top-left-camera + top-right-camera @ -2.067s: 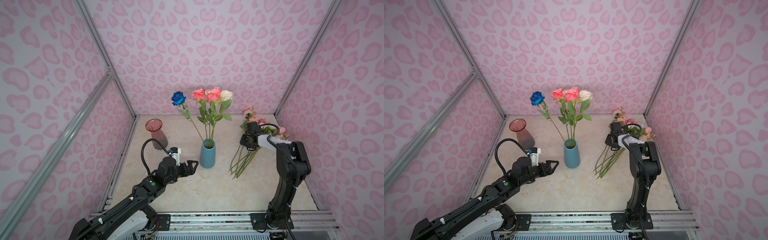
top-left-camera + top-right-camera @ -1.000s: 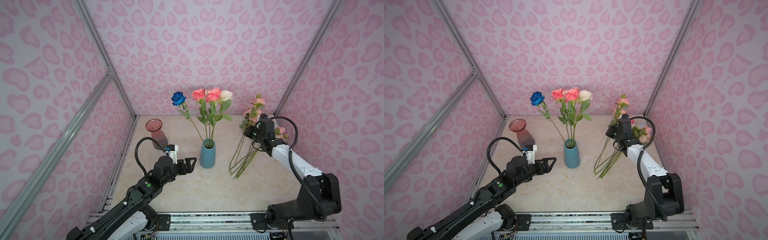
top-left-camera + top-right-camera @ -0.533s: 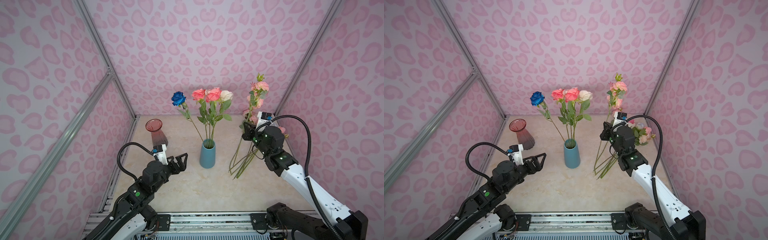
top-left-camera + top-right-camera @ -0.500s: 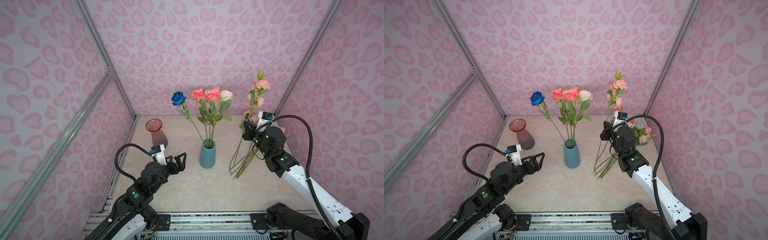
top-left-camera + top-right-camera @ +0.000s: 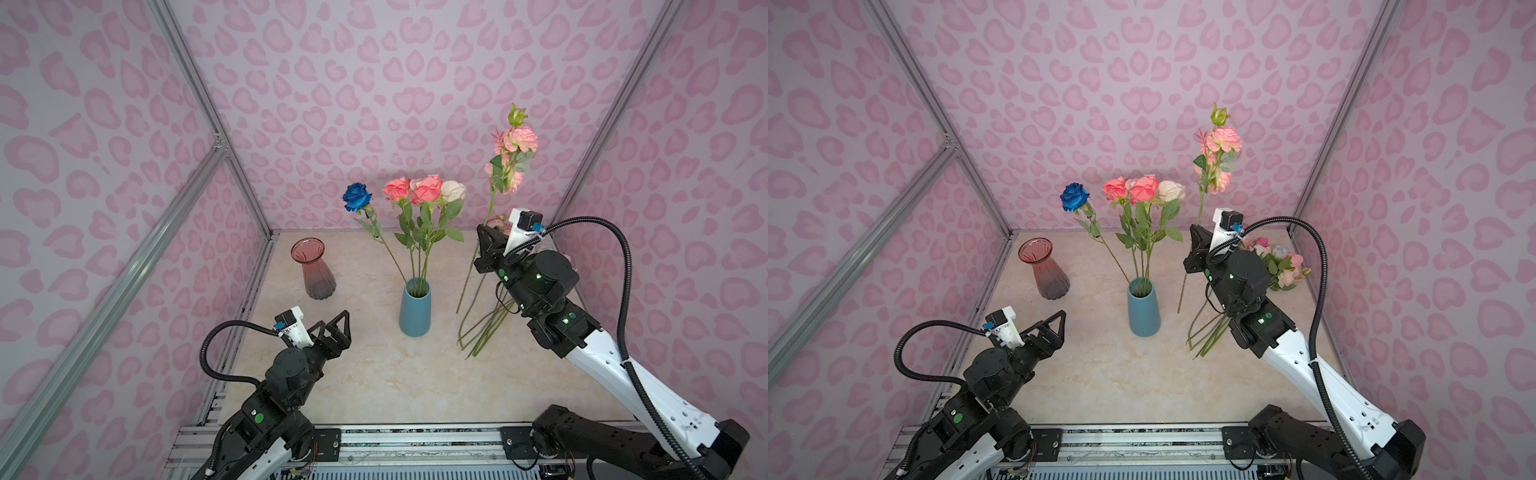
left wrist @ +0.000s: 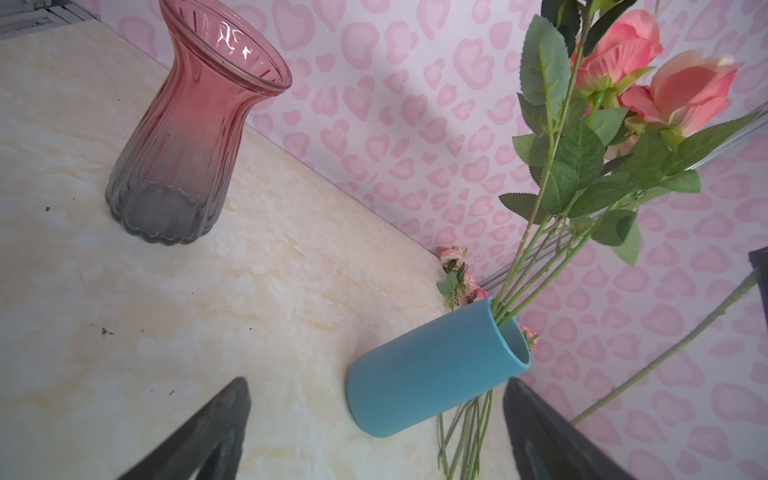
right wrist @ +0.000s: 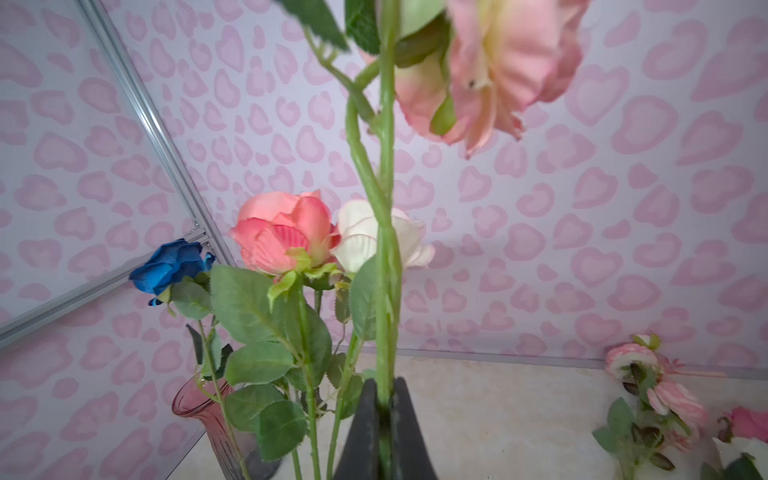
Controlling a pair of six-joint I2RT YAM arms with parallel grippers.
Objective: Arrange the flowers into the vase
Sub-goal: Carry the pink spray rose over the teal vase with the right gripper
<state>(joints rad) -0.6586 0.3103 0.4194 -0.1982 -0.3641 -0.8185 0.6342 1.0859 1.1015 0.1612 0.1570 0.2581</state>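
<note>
Pink-bloomed stem is standing upright in the right gripper, jaws clenched, apparently bound for lowering into the blue vase; left gripper gaping empty.

right pincer has raised a pink flower upright.

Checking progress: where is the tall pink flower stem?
In both top views the pink stem stands nearly upright in the right hand, right of the blue vase.

blue vase: four roses upright | pink stem: aloft | remaining flowers: lying right
</note>
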